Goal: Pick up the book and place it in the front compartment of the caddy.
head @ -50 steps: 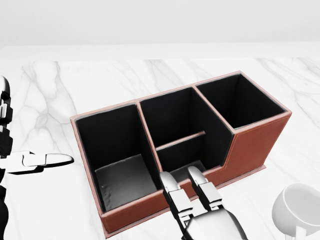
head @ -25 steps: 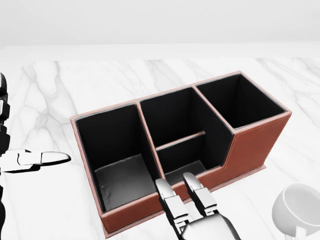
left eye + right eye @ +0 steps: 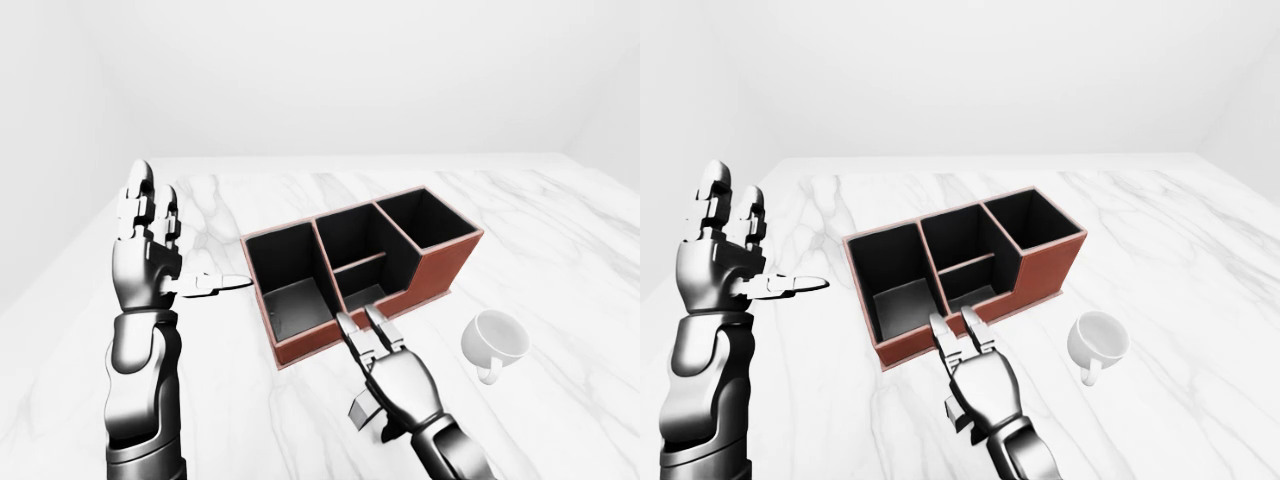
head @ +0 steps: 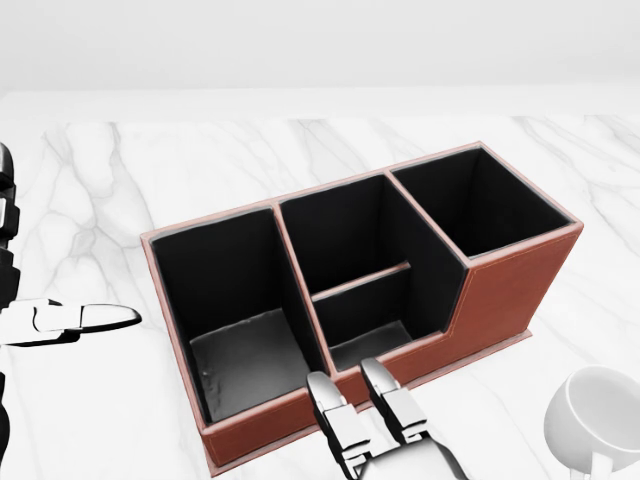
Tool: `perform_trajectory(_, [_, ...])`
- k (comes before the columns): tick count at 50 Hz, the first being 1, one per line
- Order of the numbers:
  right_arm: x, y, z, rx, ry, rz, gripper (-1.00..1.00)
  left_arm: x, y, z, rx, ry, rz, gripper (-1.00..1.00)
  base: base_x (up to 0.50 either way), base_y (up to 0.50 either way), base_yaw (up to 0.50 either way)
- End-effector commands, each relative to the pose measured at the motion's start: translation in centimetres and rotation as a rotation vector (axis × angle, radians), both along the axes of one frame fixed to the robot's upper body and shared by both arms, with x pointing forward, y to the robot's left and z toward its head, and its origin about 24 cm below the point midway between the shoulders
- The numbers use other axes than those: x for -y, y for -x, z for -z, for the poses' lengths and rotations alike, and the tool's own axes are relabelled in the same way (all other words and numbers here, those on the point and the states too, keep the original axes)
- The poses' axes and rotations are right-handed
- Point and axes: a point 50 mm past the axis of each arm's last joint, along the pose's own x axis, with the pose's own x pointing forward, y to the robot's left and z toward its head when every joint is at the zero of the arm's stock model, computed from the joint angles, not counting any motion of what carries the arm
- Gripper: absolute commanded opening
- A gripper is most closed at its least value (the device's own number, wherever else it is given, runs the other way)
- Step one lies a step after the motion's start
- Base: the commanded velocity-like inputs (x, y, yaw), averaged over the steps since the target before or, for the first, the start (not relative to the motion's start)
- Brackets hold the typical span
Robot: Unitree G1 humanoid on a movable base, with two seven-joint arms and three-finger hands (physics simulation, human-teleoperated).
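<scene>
The brown caddy (image 4: 510,295) with black lining stands on the white marble table. Its low compartment (image 4: 365,345) sits in the middle section, nearest the bottom of the head view. Part of the book shows under my right hand. My right hand (image 3: 359,322) is open and flat at the bottom, fingers pointing at the caddy's low wall, just short of it, holding nothing. My left hand (image 3: 165,245) is raised upright to the left of the caddy, fingers spread open, thumb pointing toward the caddy, empty.
A white mug (image 3: 495,340) lies on the table (image 3: 560,230) to the right of my right hand, below the caddy's right end. The table's left edge runs close beside my left arm.
My right hand has drawn back toward the bottom of the head view, away from the caddy. My left thumb has shifted slightly left. The caddy has not moved.
</scene>
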Motion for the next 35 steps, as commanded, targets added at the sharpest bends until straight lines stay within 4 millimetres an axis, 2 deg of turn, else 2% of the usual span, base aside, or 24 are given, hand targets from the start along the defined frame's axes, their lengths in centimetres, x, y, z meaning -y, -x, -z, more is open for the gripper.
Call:
perform_trajectory(1, [-0.03, 0.08, 0.86, -0.010, 0.013, -0.001, 1.00, 0.04, -0.01, 0.05, -0.002, 0.001, 0.003, 1.00, 0.00, 0.00, 0.00])
perform_trajectory(35, [-0.03, 0.17, 1.73, -0.025, 0.031, -0.004, 1.00, 0.04, 0.04, -0.07, 0.004, 0.001, 0.004, 1.00, 0.00, 0.00, 0.00])
